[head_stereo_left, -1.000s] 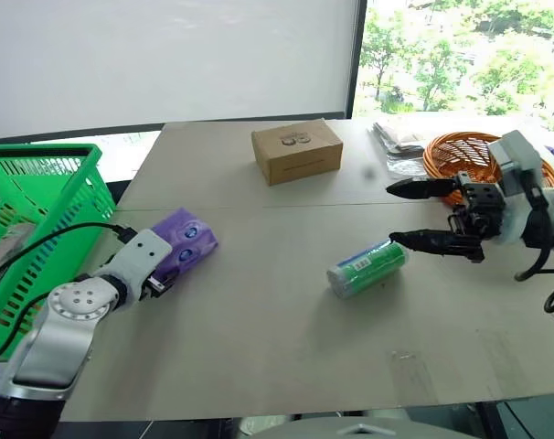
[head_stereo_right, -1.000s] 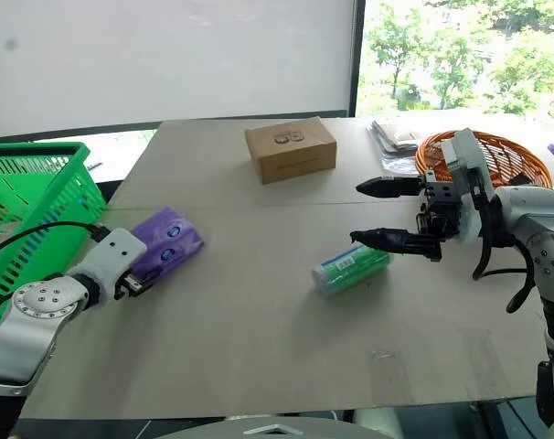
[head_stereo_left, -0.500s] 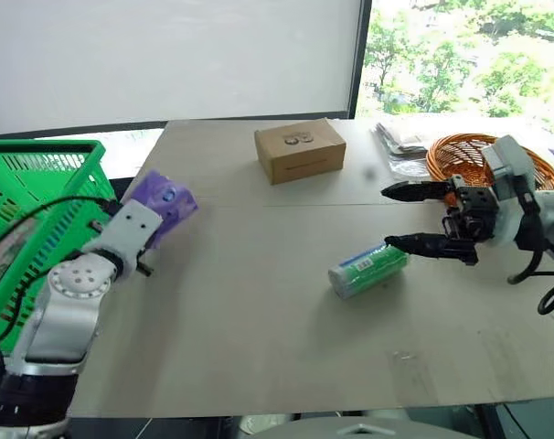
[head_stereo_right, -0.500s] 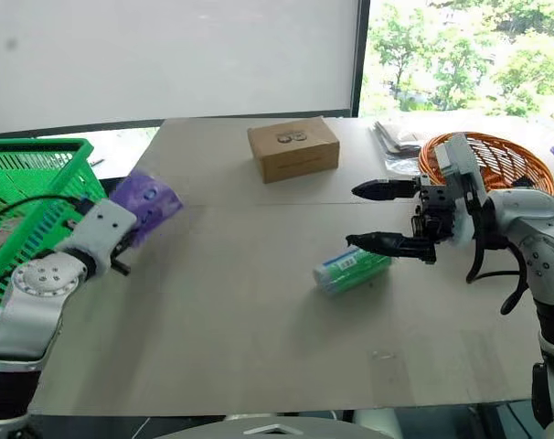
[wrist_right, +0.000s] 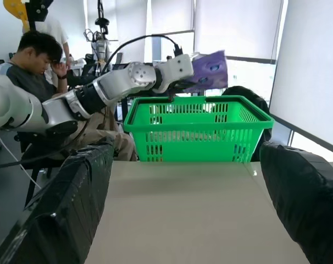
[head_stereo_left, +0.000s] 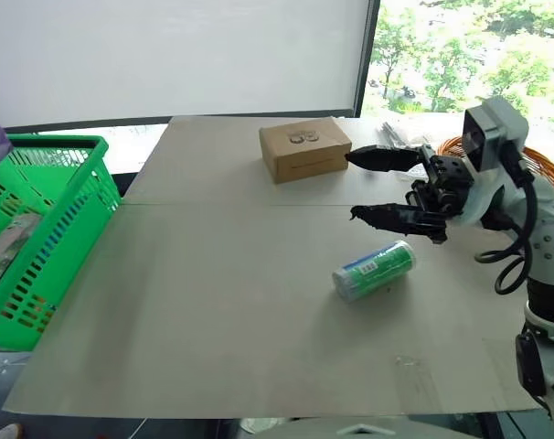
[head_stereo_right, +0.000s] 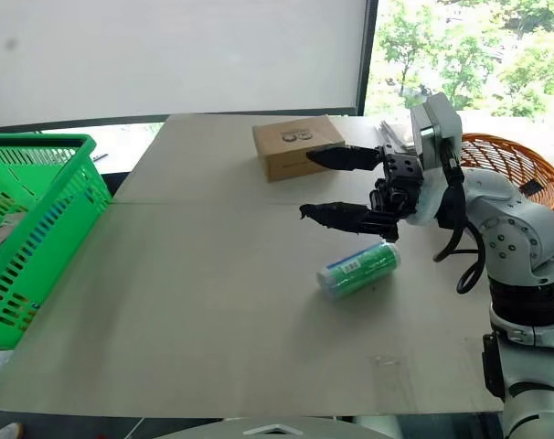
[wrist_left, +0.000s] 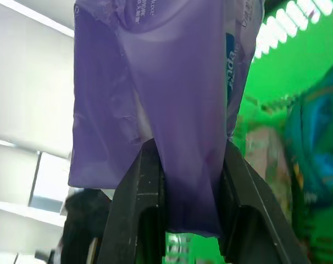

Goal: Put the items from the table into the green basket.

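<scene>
**Purple pack over the basket**

Right wrist view showed the left gripper holding the soft purple rectangular pack up in the air, above the far rim of the big bright green plastic basket. Left wrist view showed its two black fingers squeezed shut on the lower end of the pack, whose long side ran straight out from the fingers. I think the pack only needed to go down and be let go.

On the pale grey-beige worktop lay the green round can on its side. The right gripper hovered well above and behind it, fingers wide open and empty, pointing toward the basket side. The can's long side ran almost the same way as the fingers. The brown cardboard box sat near those fingers too. The right arm was much nearer to both.
</scene>
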Tool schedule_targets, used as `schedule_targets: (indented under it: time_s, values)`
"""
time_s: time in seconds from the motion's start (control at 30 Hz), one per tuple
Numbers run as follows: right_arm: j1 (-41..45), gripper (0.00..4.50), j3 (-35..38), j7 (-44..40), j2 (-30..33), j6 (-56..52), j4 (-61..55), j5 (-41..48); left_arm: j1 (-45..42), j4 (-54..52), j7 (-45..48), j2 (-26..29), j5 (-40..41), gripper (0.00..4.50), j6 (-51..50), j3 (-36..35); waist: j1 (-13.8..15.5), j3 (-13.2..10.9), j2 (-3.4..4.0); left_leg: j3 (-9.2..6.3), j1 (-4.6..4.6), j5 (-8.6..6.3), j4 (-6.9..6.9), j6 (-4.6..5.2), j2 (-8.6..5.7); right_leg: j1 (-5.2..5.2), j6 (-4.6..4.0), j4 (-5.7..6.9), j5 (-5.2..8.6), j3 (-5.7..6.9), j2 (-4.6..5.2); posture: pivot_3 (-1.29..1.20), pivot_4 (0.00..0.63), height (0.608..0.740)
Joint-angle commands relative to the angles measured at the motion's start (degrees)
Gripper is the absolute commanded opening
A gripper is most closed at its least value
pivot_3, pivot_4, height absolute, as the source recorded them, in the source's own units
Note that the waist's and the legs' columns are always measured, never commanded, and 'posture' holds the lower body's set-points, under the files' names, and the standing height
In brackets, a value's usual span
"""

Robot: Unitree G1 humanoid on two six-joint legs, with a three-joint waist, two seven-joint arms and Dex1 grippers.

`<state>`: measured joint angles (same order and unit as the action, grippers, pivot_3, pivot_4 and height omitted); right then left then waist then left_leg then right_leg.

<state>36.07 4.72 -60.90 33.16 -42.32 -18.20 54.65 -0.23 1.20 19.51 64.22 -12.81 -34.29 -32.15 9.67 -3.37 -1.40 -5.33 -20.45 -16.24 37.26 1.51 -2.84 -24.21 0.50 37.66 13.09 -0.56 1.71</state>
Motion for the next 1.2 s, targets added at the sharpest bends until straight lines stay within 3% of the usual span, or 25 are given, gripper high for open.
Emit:
schedule_targets:
  time_s: [0.03,0.07,0.27,0.4,0.53,0.67,0.73,0.93,1.2]
  values:
    - [1.73,4.50,-0.20,0.61,-0.35,0.80,-0.97,-0.19,0.24,1.22,-0.52,-0.21,-0.32,0.53,3.29,-2.08,0.76,0.02,-0.03,0.01,-0.02,0.00,0.04,-0.01,0.00,0.00,0.00,0.00,0.00,0.00,0.01,0.27,0.000,0.740]
    - [1.82,4.50,-0.35,0.69,-0.29,0.96,-0.91,-0.56,-0.24,0.97,0.35,-0.34,0.40,1.52,3.47,-1.81,1.16,0.06,-0.08,-0.01,-0.06,0.00,0.07,-0.01,0.00,0.00,0.00,0.00,0.00,0.02,0.03,0.27,0.000,0.740]
    - [1.05,4.50,-0.84,0.75,1.11,0.93,-1.39,-2.36,-5.64,3.03,-0.49,-0.07,1.64,4.37,4.66,-1.41,2.88,0.34,-0.47,-0.14,-0.20,-0.11,0.20,-0.21,-0.02,-0.03,0.00,-0.03,0.00,0.19,0.07,0.27,0.000,0.740]
    - [-1.55,4.50,-1.71,-0.17,3.82,2.95,-0.67,-7.01,-11.03,2.16,0.26,-2.58,5.77,4.44,3.79,-2.43,3.52,0.36,-0.49,-0.13,-0.24,-0.11,0.19,-0.21,-0.03,-0.08,0.00,-0.02,0.00,0.22,0.07,0.25,0.000,0.740]
    - [-6.03,4.50,-6.40,-6.86,10.45,12.42,4.02,-19.14,-17.82,-5.89,7.85,-10.99,21.07,4.44,1.48,-2.90,4.31,0.56,-0.54,-0.14,-0.38,-0.10,0.25,-0.19,-0.10,-0.12,0.01,-0.03,-0.01,0.26,0.17,0.25,0.000,0.740]
    - [-7.16,4.50,-13.23,-14.40,15.34,26.10,11.43,-31.45,-5.84,-26.23,27.62,-12.03,38.17,4.44,-3.46,2.46,3.59,0.63,-0.65,0.05,-0.44,-0.02,0.42,-0.03,-0.11,-0.13,0.06,-0.01,-0.04,0.14,0.21,0.24,0.000,0.740]
    - [-6.15,4.50,-16.12,-16.84,15.68,31.75,15.43,-36.00,-0.12,-34.11,32.85,-11.88,46.42,4.44,-7.48,2.25,2.24,0.63,-0.62,0.42,-0.35,-0.08,0.42,0.08,-0.05,-0.16,0.07,-0.04,-0.05,-0.20,0.17,0.23,0.000,0.740]
    - [0.26,4.50,-24.52,-20.15,16.82,45.22,33.44,-51.83,6.36,-42.77,36.70,-12.55,58.75,4.44,-10.57,-1.92,-0.54,0.53,-0.38,0.38,-0.19,-0.01,0.42,0.02,0.21,-0.15,-0.01,0.08,-0.04,-0.22,-0.22,0.25,0.000,0.740]
    - [5.32,4.50,-25.98,-21.62,11.10,53.51,44.92,-55.12,7.70,-46.18,33.10,-11.68,64.16,4.44,-12.00,-0.54,-1.32,0.30,-0.04,0.37,0.59,0.11,0.40,-0.18,0.45,0.65,-0.28,0.06,0.07,-0.25,-0.54,0.27,0.000,0.740]
